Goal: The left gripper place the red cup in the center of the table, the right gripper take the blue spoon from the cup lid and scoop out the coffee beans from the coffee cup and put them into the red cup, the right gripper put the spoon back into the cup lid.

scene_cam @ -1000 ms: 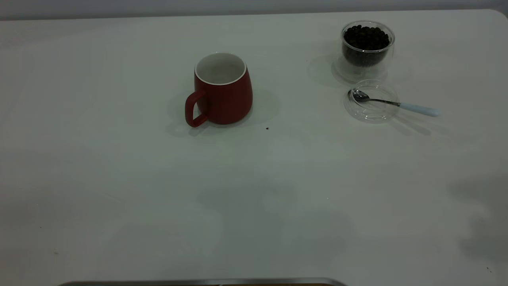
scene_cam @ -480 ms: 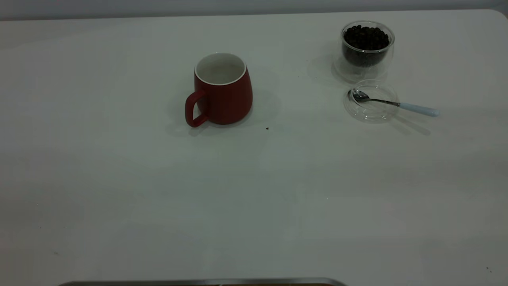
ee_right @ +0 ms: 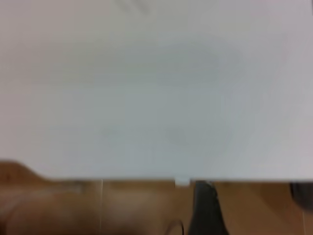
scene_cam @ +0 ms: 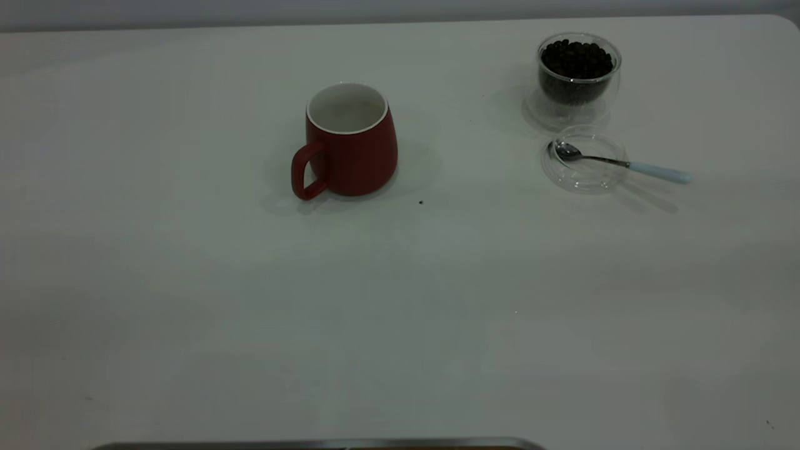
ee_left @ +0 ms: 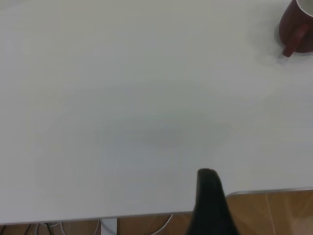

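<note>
The left end effector (ee_left: 209,196) hangs by the edge of the counter (ee_left: 122,98) with no cup in it. I cannot tell if it is wide or narrow. The red cup (scene_cam: 350,140) stands upright well away from it, farther in over the counter. The cup looks hard, smooth and a bit heavy, and it could break. Its loop handle looks best to grab.

The right end effector (ee_right: 205,210) is by the counter edge too, and I cannot tell its state. Far from it lies the blue spoon (scene_cam: 659,172), bowl in the cup lid (scene_cam: 584,181), handle sticking out. It looks light and slippery, so grab the pale handle. Just past the lid stands the coffee cup (scene_cam: 578,100) with coffee beans (scene_cam: 576,59). It is glass, so go gently.
</note>
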`<state>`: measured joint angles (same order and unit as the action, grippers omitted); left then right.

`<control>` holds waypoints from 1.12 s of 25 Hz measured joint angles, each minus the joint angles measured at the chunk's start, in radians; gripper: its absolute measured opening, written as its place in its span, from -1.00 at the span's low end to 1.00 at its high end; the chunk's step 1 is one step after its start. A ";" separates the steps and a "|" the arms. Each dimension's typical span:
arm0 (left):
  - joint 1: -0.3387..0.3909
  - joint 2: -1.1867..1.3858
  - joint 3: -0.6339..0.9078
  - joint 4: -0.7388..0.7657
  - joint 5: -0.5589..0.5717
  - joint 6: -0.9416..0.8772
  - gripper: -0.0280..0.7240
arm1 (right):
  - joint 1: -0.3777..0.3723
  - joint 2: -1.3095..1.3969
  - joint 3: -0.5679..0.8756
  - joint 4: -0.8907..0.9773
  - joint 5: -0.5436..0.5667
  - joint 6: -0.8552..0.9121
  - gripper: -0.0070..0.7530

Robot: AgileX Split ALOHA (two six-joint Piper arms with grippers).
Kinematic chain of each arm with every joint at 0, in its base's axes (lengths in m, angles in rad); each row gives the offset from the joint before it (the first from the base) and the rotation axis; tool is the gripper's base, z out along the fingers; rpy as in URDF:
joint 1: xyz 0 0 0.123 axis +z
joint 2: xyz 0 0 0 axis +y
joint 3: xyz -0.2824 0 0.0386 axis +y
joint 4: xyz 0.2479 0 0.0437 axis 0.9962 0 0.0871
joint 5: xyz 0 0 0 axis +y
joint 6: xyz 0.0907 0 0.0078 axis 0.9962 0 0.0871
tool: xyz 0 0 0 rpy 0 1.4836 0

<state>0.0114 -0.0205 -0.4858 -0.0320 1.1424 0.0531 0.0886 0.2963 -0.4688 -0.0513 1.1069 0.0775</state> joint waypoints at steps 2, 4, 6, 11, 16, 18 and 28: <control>0.000 0.000 0.000 0.000 0.000 0.000 0.64 | 0.000 -0.096 0.000 0.000 0.005 0.000 0.52; 0.000 0.000 0.000 0.000 0.000 0.000 0.64 | 0.000 -0.188 0.000 0.000 0.009 0.000 0.52; 0.000 0.000 0.000 0.000 0.000 0.000 0.64 | 0.000 -0.279 0.000 0.001 0.015 0.000 0.52; 0.000 0.000 0.000 0.000 0.000 0.000 0.64 | 0.000 -0.312 0.000 0.001 0.024 0.000 0.52; 0.000 0.000 0.000 0.000 0.000 0.000 0.64 | 0.000 -0.313 0.000 0.001 0.024 0.000 0.52; 0.000 0.000 0.000 0.000 0.000 0.000 0.64 | 0.000 -0.313 0.000 0.001 0.024 0.000 0.52; 0.000 0.000 0.000 0.000 0.000 0.000 0.64 | 0.000 -0.313 0.000 0.001 0.024 0.000 0.52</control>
<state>0.0114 -0.0205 -0.4858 -0.0320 1.1424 0.0531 0.0890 -0.0162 -0.4688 -0.0504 1.1311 0.0775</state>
